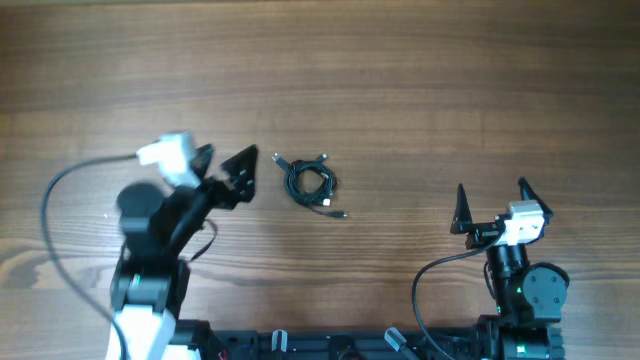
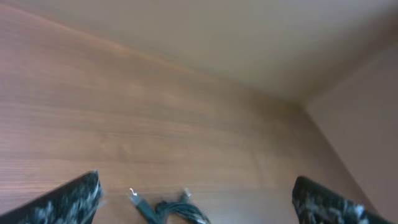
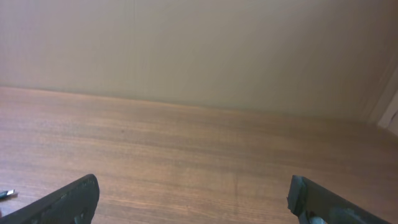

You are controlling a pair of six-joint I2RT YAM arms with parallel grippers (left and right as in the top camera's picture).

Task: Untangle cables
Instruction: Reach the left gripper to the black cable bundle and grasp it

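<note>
from overhead: cables [image 1: 310,182] in one small coiled bundle on the wooden table [image 1: 400,70], roughly mid-width and in the nearer half. short plug ends sticking out at the top of the coil, plus one loose silver-tipped plug [image 1: 341,213] trailing toward the lower right. left gripper [image 1: 228,155] just beside the bundle on its left, jaws spread, not touching it. right gripper [image 1: 491,188] well apart from the bundle, low on the right, jaws likewise spread with nothing between them. small green lights [image 1: 520,291] on the right arm's base; any lettering there too small to read. wide bare wood across the whole far half and between bundle and right gripper; the table's edges out of frame on three sides, arm mounts along the near side.

from the left wrist: two dark fingers [image 2: 71,202] at the lower corners, far apart, left gripper [image 2: 196,182] gaping over bare wood. cables [image 2: 177,213] at the bottom edge between the fingers, partly cut off, one silver-tipped plug [image 2: 134,195] pointing up-left. table running back to a plain beige wall [image 2: 249,37], with a corner on the right.

from the right wrist: right gripper [image 3: 193,182] spread wide, fingers [image 3: 68,202] low in frame. only a plug tip [image 3: 6,194] at the far left edge. open tabletop up to the wall.
</note>
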